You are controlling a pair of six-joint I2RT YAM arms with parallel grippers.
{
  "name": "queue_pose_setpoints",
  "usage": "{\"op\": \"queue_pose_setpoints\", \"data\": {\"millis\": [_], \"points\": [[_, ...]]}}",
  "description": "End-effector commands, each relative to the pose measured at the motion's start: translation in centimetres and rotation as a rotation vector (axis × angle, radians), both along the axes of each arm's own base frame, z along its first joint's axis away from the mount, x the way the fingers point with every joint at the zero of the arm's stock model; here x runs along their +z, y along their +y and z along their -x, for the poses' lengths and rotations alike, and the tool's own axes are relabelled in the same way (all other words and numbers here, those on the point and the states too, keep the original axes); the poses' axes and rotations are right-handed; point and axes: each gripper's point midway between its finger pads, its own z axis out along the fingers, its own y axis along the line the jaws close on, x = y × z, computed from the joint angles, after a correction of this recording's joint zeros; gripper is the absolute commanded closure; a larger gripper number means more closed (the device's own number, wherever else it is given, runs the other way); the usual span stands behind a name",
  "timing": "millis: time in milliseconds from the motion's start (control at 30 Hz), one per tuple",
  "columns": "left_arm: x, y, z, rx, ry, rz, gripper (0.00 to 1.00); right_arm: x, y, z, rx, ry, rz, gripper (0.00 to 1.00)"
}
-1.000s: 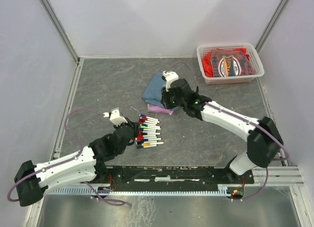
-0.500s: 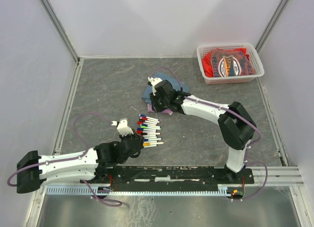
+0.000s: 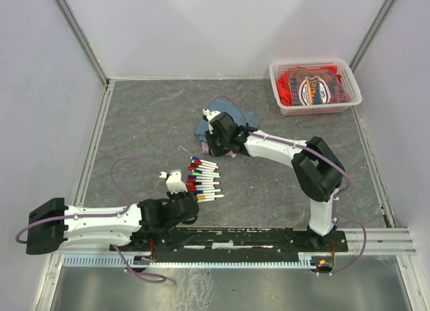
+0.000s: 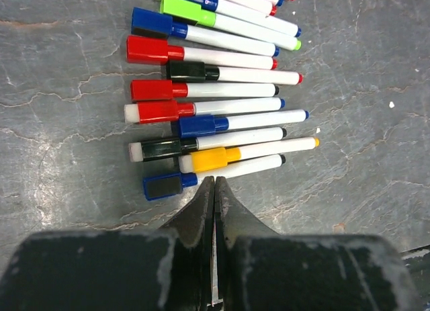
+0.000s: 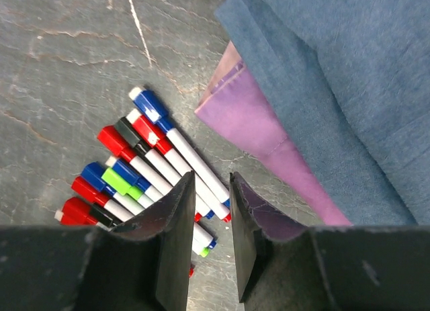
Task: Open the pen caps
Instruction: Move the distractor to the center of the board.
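Note:
Several white-barrelled pens lie side by side on the grey table (image 3: 134, 123), each with its pen cap on. The pen caps (image 3: 193, 179) are red, blue, green, black and yellow. In the left wrist view the caps (image 4: 158, 89) point left, with a blue one (image 4: 161, 187) closest. My left gripper (image 4: 213, 181) is shut and empty, its tips touching or just short of the nearest pen's barrel; from above, the left gripper (image 3: 187, 205) sits at the row's near end. My right gripper (image 5: 212, 178) hangs open and empty over the far end of the pens (image 5: 154, 160).
A blue cloth (image 5: 336, 76) lies over a purple cloth (image 5: 262, 129) just behind the right gripper (image 3: 216, 146). A white basket (image 3: 277, 89) holding red fabric stands at the back right. Walls close in the table's left, far and right sides.
My left gripper has slid along the pen row toward the near edge. My right arm has folded and lowered its gripper towards the far end of the pens.

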Motion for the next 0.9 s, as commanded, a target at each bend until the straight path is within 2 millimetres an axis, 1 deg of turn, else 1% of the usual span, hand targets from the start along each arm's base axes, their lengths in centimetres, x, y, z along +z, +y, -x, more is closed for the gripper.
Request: {"op": "queue_pose_setpoints", "data": {"millis": [0, 133, 267, 367, 533, 633, 767, 867], "points": [[0.2, -0.7, -0.3, 0.039, -0.016, 0.061, 0.97, -1.2, -0.6, -0.4, -0.051, 0.003, 0.04, 0.65], [-0.2, -0.8, -0.2, 0.029, -0.012, 0.054, 0.97, -2.3, -1.7, -0.4, -0.071, 0.007, 0.086, 0.65], [-0.4, -1.1, -0.1, 0.013, -0.011, 0.047, 0.97, -2.4, -2.6, -0.2, -0.084, -0.002, 0.114, 0.65], [-0.6, -1.3, -0.1, 0.003, -0.006, 0.044, 0.97, -2.2, -3.7, 0.4, -0.09, 0.004, 0.14, 0.65], [-1.1, -1.6, 0.1, -0.01, -0.001, 0.036, 0.97, -2.6, -6.3, 1.6, -0.122, 0.009, 0.214, 0.64], [-1.3, -1.6, 0.1, -0.016, -0.002, 0.032, 0.97, -2.5, -7.8, 1.8, -0.152, -0.006, 0.253, 0.64], [-1.7, -1.4, 0.2, -0.018, 0.001, 0.026, 0.97, -2.5, -9.9, 1.3, -0.211, -0.028, 0.32, 0.64], [-2.1, -1.1, 0.3, -0.017, 0.006, 0.023, 0.97, -2.6, -11.1, 0.6, -0.246, -0.027, 0.333, 0.64]]}}
